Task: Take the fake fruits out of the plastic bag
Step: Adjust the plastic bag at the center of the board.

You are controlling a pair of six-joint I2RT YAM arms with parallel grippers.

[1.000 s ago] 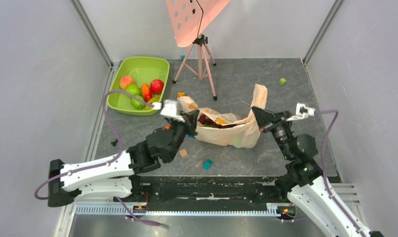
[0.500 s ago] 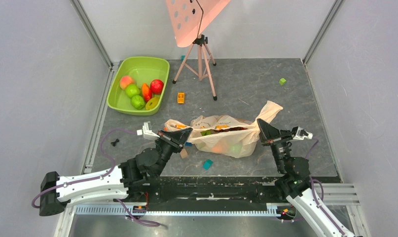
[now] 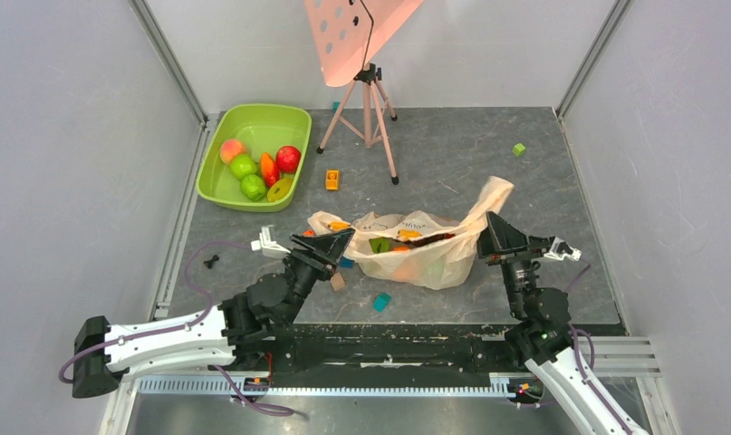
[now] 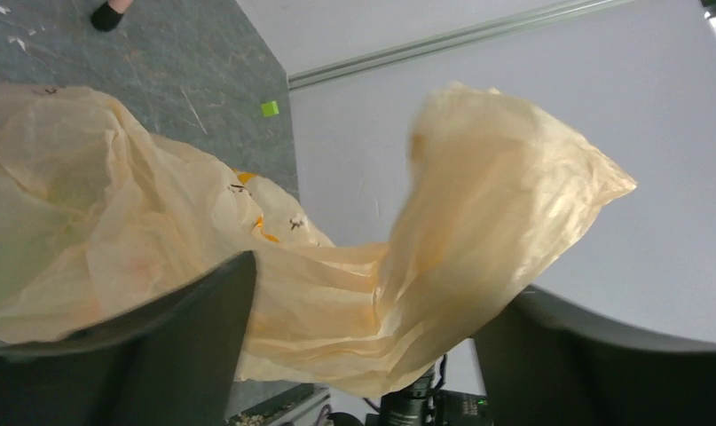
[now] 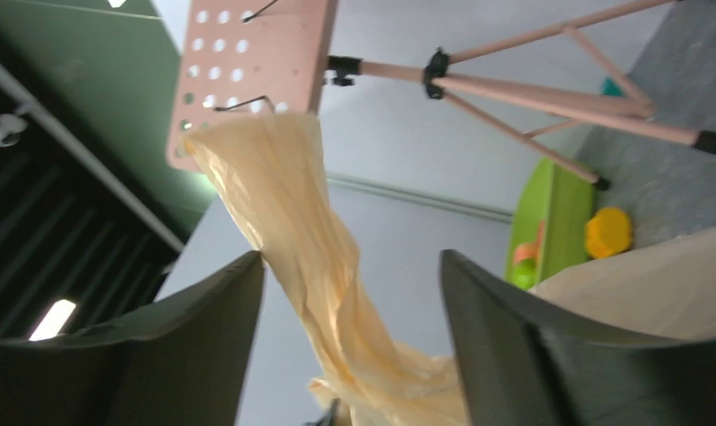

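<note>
The plastic bag (image 3: 434,258), pale peach and crinkly, lies slumped on the table between both arms. Fake fruits show through its film as an orange blur (image 3: 404,268) and a green one (image 3: 434,270), with something dark at the mouth (image 3: 427,239). My left gripper (image 3: 334,240) is at the bag's left end and stands open. The left wrist view shows bag film (image 4: 336,275) draped loose between my left gripper's (image 4: 363,351) jaws. My right gripper (image 3: 495,234) is open at the right end. The bag's handle (image 5: 292,222) hangs free in my right gripper's (image 5: 350,351) gap.
A lime-green tub (image 3: 212,186) at the back left holds a peach (image 3: 232,149), green fruits (image 3: 245,166) and a red apple (image 3: 288,159). A pink stand's tripod (image 3: 370,100) is behind the bag. Small blocks (image 3: 380,301) and an orange toy (image 3: 331,179) lie scattered.
Both arms drew back toward the near edge and lowered the bag onto the table. Both grippers, shut on the bag's ends before, now stand open.
</note>
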